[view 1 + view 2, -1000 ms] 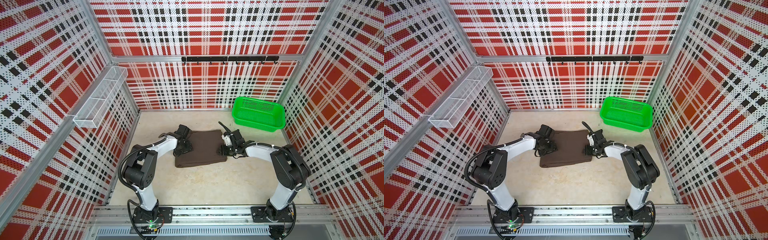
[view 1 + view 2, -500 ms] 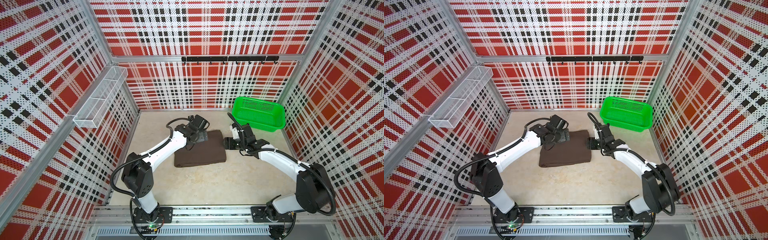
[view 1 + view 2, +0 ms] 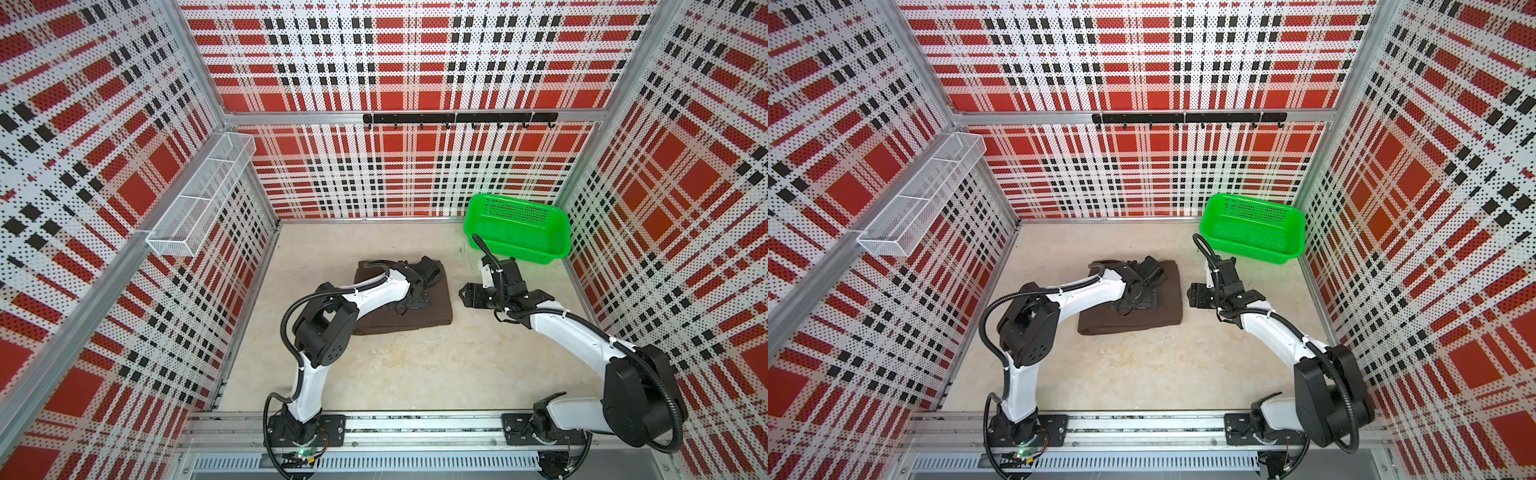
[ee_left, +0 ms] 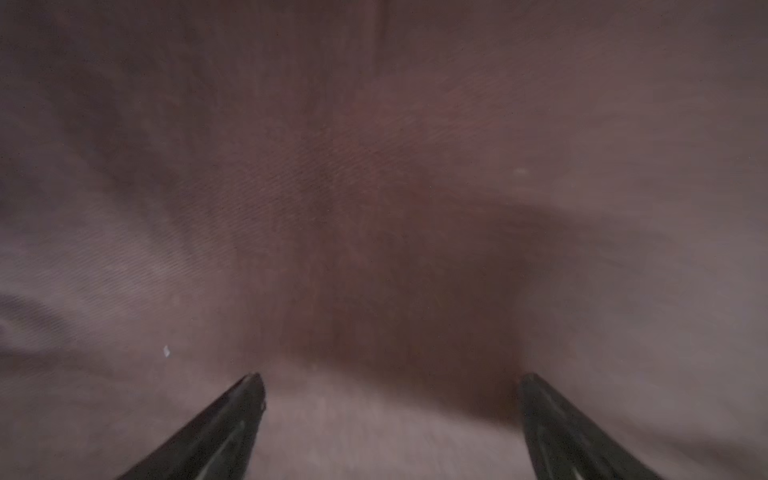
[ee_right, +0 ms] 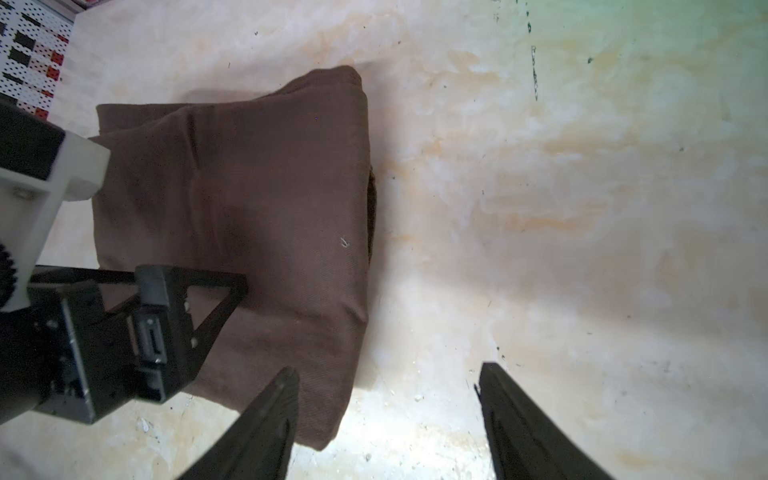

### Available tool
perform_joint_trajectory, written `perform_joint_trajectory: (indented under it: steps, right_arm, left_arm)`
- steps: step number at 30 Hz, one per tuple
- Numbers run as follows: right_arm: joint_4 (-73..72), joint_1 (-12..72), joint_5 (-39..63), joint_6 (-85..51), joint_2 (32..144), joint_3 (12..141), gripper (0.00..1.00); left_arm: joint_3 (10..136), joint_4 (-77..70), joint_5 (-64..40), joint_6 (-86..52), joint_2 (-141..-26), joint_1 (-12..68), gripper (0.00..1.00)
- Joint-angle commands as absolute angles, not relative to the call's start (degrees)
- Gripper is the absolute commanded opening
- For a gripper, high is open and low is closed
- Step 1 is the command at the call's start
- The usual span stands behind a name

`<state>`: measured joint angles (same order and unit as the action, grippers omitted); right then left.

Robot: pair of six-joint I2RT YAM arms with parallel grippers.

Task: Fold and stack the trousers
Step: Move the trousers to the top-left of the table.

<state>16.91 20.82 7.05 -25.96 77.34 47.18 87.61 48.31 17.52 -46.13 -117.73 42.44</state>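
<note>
The trousers [image 3: 434,309] [image 3: 1165,307] lie on the floor as a folded dark brown rectangle. My left gripper [image 3: 409,302] [image 3: 1136,302] hangs just over their middle, pointing down. It is open, and in the left wrist view its two fingertips [image 4: 253,384] stand wide apart over brown fabric [image 4: 374,166] with nothing between them. My right gripper [image 3: 467,294] [image 3: 1196,295] is open over bare floor, just right of the trousers' right edge [image 5: 270,187]. Nothing is between its fingers [image 5: 490,378].
A green basket [image 3: 519,249] [image 3: 1252,243] stands in the back right corner, close behind my right wrist. A white wire shelf [image 3: 199,199] hangs on the left wall and a black hook rail [image 3: 457,118] on the back wall. Beige floor lies in front of the trousers.
Both grippers have opened and left the trousers' side edges. The left one has moved in over the middle of the fold, and the right one has drawn back to the right.
</note>
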Motion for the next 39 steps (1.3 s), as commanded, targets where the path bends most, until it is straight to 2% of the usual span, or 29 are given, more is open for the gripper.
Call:
perform_joint_trajectory:
  steps: [1, 10, 21, 28, 34, 39]
  right_arm:
    - [16.17, 20.39, 7.65, -25.16, 76.11, 46.85, 0.72]
    - [12.42, 20.38, 10.31, -26.20, 76.68, 44.13, 0.71]
    - [10.69, 20.44, 12.28, -26.73, 77.43, 44.30, 0.71]
    - [10.48, 20.39, 12.57, -26.38, 78.37, 44.99, 0.71]
    - [9.67, 20.44, 13.44, -26.81, 79.70, 45.35, 0.71]
    - [9.75, 20.43, 13.47, -26.76, 79.97, 45.70, 0.71]
  left_arm:
    - [88.65, 49.26, 19.83, -44.93, -120.34, 40.94, 0.98]
    - [86.75, 49.39, 22.56, -39.97, -123.10, 35.11, 0.98]
    - [98.30, 54.43, 28.47, -28.04, -130.83, 26.49, 0.98]
    - [104.12, 56.95, 27.52, -25.58, -131.62, 22.74, 0.98]
    - [102.42, 58.49, 22.54, -33.78, -123.95, 26.65, 0.98]
    - [90.03, 52.55, 15.30, -45.51, -115.11, 27.18, 0.98]
